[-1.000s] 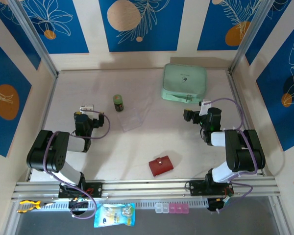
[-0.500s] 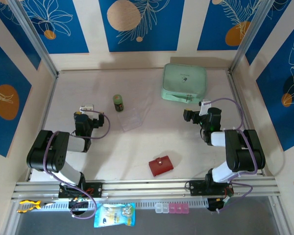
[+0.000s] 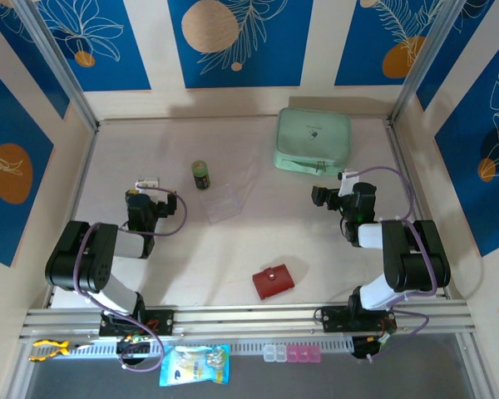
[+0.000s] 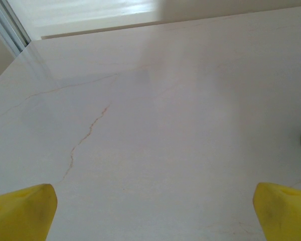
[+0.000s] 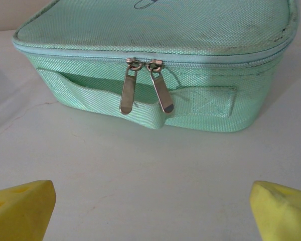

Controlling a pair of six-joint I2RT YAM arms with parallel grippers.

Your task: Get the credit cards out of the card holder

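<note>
The card holder (image 3: 273, 281), a small red wallet with its snap tab fastened, lies closed near the table's front edge between the two arm bases. The credit cards are hidden. My left gripper (image 3: 146, 188) is held above the table at the left, well behind and left of the wallet; in the left wrist view it (image 4: 153, 216) stands open over bare table, its yellow fingertips (image 4: 22, 211) far apart. At the right, my right gripper (image 3: 333, 188) is open too. In the right wrist view it (image 5: 150, 213) faces the green case with nothing between its fingertips (image 5: 20, 208).
A mint-green zip case (image 3: 313, 140) sits at the back right, its two zipper pulls (image 5: 143, 93) facing the right gripper. A small green bottle (image 3: 200, 174) and a clear plastic sheet (image 3: 229, 195) lie mid-table. Walls and metal posts enclose the table.
</note>
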